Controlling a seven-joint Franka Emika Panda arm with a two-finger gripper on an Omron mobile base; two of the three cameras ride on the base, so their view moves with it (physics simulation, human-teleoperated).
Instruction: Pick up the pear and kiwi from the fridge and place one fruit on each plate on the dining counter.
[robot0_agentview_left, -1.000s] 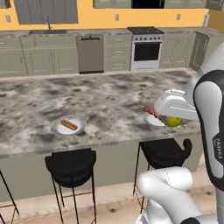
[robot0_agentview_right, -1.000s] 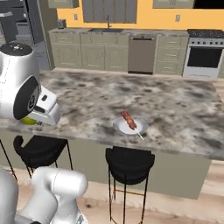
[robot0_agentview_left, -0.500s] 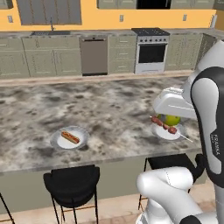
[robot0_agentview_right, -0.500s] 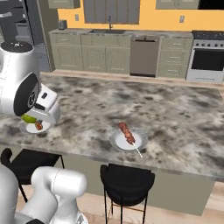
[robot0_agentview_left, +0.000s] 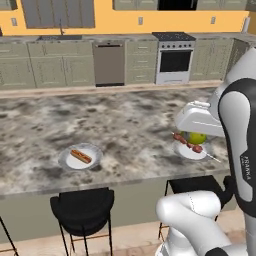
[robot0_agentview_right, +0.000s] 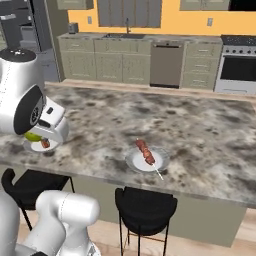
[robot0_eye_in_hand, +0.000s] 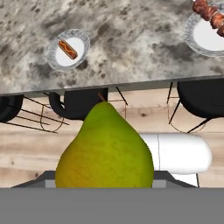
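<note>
Now the gripper (robot0_agentview_left: 196, 138) hangs in front of the near edge of the dining counter (robot0_agentview_left: 115, 125), and it is clamped on the pear (robot0_eye_in_hand: 105, 146), which bulks large and yellow-green in the hand view, stem end pointing away from the camera. From the left base view the pear peeks out below the white hand, just above the plate with the skewer of reddish pieces (robot0_agentview_left: 192, 150). That plate sits close to the counter's near edge. Off to the left on the same counter lies the plate with the hot dog (robot0_agentview_left: 80, 157), well apart from the first, also near the front edge. Over in the right base view the skewer plate sits mid-counter with its stick poking toward the near edge, and the hot-dog plate is half hidden behind the white hand at the left. Black stools (robot0_agentview_left: 82, 212) stand tucked under the counter's near side. Along the far wall runs a row of grey-green cabinets with a stove (robot0_agentview_left: 174, 57).
</note>
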